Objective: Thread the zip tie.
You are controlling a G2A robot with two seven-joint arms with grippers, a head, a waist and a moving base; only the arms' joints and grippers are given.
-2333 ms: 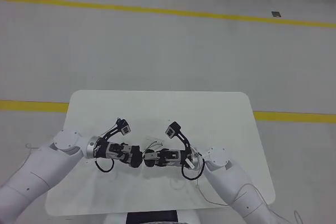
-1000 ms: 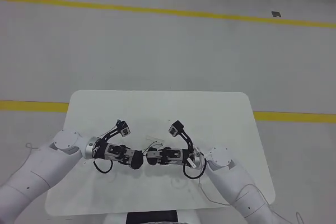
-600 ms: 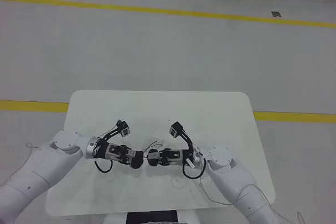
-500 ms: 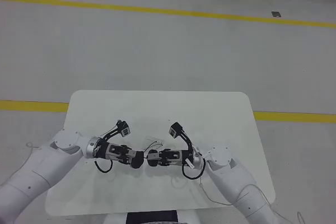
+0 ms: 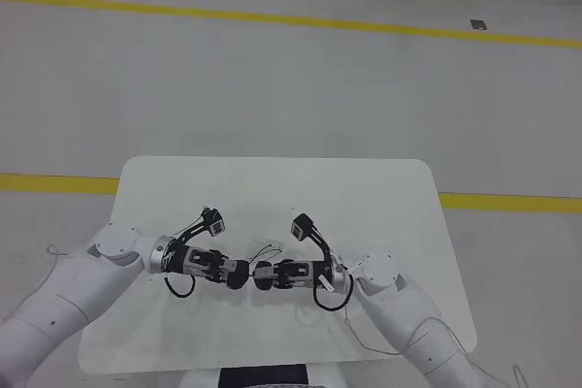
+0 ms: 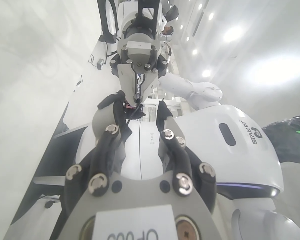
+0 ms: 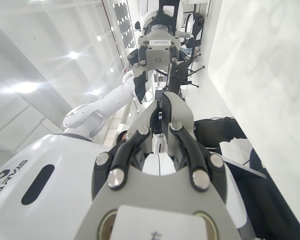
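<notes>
Your right hand (image 7: 162, 101) pinches the zip tie (image 7: 168, 81) and your left hand (image 6: 138, 102) gapes wide around its free end. Close off-centre and it'll probably bend away.

surface: white table (image 5: 388, 194), rounded corners | under it: grey floor (image 5: 272, 87), yellow stripe (image 5: 524, 202)

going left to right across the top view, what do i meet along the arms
White rounded table's left rim → left arm's black wrist camera → left gripper → right gripper → right arm's black wrist camera → table's right rim. The thin dark zip tie overlaps the grippers, so it is left out.
</notes>
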